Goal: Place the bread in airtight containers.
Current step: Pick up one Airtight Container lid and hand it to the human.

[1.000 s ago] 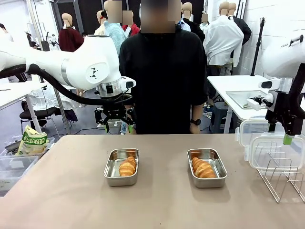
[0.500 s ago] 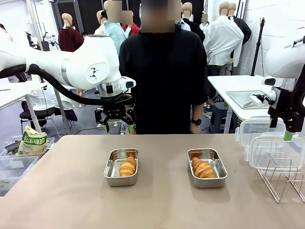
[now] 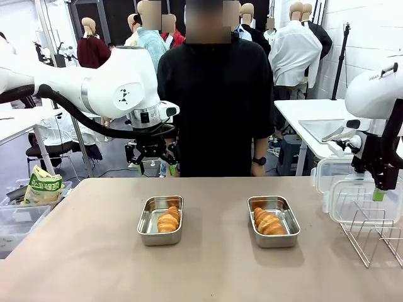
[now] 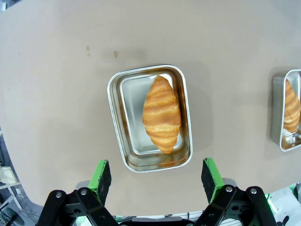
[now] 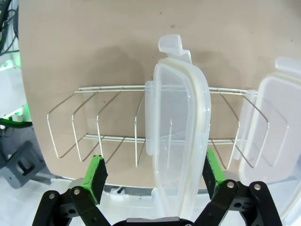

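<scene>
Two steel pans lie mid-table, each holding one croissant: the left pan (image 3: 146,228) with its croissant (image 3: 169,220), and the right pan (image 3: 284,234) with its croissant (image 3: 269,222). My left gripper (image 3: 151,165) hangs open high above the table's far edge. Straight below it in the left wrist view (image 4: 157,176) are that pan (image 4: 115,108) and croissant (image 4: 162,114). My right gripper (image 3: 373,189) hangs open over the clear lids (image 3: 362,201) standing in the wire rack (image 3: 371,239). One lid (image 5: 176,136) stands edge-on between its open fingers (image 5: 96,176).
A second lid (image 5: 265,127) leans in the wire rack (image 5: 94,127) beside the first. A person in black stands at the far side, behind the pans. A yellow bag (image 3: 43,186) and clear bins sit off the table's left edge. The other pan (image 4: 277,113) shows at the left wrist view's right edge.
My right gripper has come down and slightly left toward the lids in the rack. The left arm, pans and croissants have not moved.
</scene>
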Available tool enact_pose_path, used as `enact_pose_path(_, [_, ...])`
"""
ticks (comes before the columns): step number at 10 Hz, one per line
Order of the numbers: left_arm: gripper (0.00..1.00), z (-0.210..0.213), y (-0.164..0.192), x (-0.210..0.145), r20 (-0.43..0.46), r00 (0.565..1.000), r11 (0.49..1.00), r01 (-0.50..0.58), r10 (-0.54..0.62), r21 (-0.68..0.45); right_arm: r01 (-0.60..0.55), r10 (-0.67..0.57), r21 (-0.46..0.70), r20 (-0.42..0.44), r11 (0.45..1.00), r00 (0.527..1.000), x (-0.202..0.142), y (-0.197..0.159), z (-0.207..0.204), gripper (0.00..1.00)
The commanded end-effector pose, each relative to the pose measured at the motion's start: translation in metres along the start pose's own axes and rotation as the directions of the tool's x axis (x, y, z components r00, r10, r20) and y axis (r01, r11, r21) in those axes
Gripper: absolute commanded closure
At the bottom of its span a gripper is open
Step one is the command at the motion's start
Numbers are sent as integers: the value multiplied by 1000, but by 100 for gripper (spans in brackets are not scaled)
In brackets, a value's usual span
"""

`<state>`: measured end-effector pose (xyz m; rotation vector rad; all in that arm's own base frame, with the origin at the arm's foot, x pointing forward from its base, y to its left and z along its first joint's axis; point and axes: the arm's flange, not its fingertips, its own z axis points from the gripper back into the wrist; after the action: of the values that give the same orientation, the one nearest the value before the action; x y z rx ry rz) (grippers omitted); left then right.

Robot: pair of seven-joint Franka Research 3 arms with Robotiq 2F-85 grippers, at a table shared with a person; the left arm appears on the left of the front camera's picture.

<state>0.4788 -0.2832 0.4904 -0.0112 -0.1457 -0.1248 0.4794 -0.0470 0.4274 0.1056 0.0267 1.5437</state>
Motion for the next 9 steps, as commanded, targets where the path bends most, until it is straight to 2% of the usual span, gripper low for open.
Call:
enact_pose_path(1, [0, 1, 0, 0, 5, 1000, 1000, 1, -1, -1, 1, -1, -24, 19, 1000, 1000, -1, 0, -1, 0])
enact_pose_path(6, [0, 1, 0, 0, 5, 1000, 1000, 1, -1, -1, 4, -4, -9, 1, 1000, 1000, 0, -2, 0, 91])
enact_pose_path(7, [0, 1, 0, 0, 5, 1000, 1000, 1, -1, -1, 3, -3, -2, 5, 1000, 1000, 0, -3, 0, 100])
enact_pose_path(9, [0, 1, 0, 0, 5, 1000, 1000, 1, -1, -1, 1, -1, 5, 3, 1000, 1000, -1, -2, 1, 100])
